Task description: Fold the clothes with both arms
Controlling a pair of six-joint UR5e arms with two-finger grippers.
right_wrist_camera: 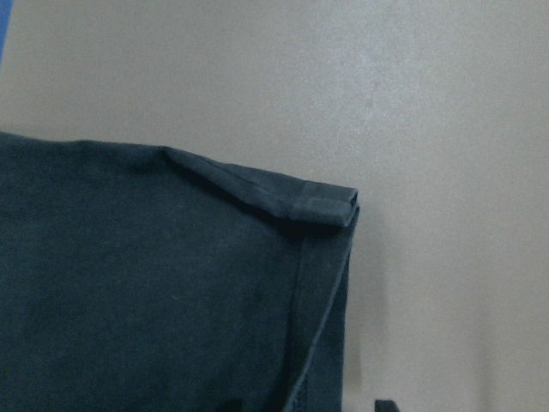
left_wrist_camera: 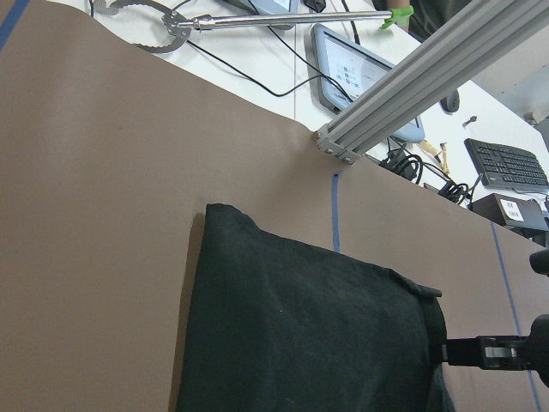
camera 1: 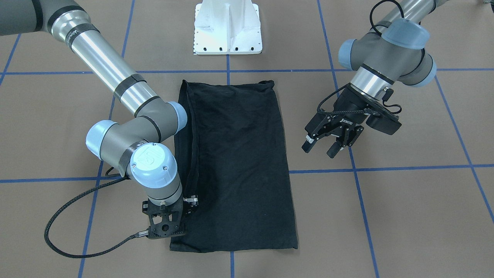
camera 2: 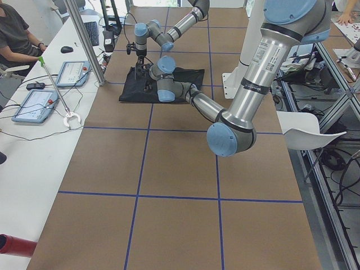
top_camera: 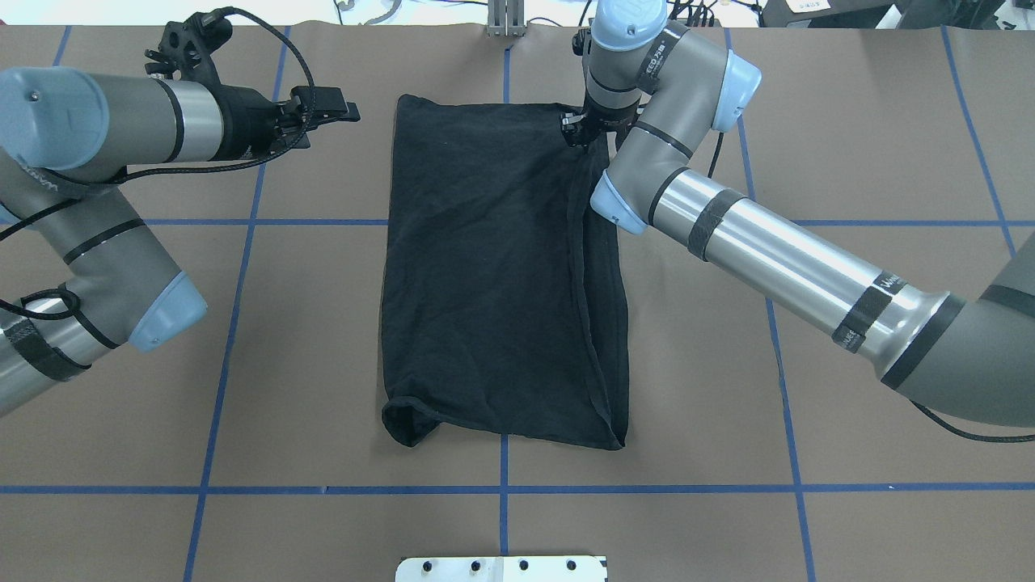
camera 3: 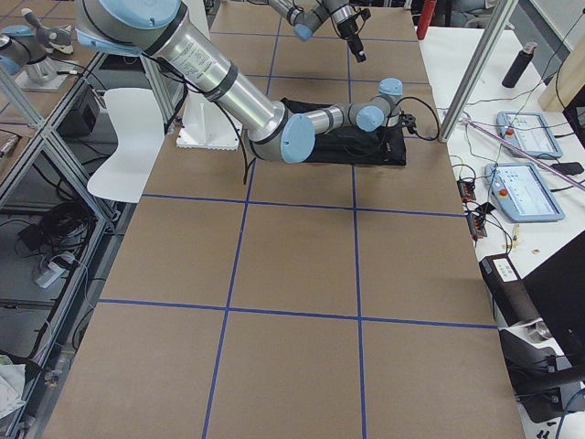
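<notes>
Two arms: the right arm [camera 1: 104, 61] and the left arm [camera 1: 386, 58] are extended over the table [camera 1: 405, 216], one on each side of the T-shirt [camera 1: 235, 162].
T-shirt: it is laid flat at the middle of the table, folded into a long narrow rectangle whose length runs away from the robot's base. A doubled layer is seen along the edge on the robot's right, and the corner nearest the base on the robot's left is slightly rolled up.
Right gripper [camera 1: 190, 200]: it is pointed straight down at the far corner of the T-shirt, on the doubled edge. In the right wrist view its fingertips [right_wrist_camera: 383, 405] are seen spread apart, with the hem lying between them; the cloth is not lifted.
Left gripper [camera 1: 320, 150]: it is held above bare table, well apart from the T-shirt, with its jaws parted and nothing between them.
Table: it is covered in brown sheeting and crossed by blue tape lines [camera 1: 386, 168].
Pedestal [camera 1: 227, 27]: the white bolted base is seen at the robot's edge of the table.
Side bench: a tablet [camera 3: 526, 133] and a seated person [camera 2: 14, 34] are seen beyond the table.
</notes>
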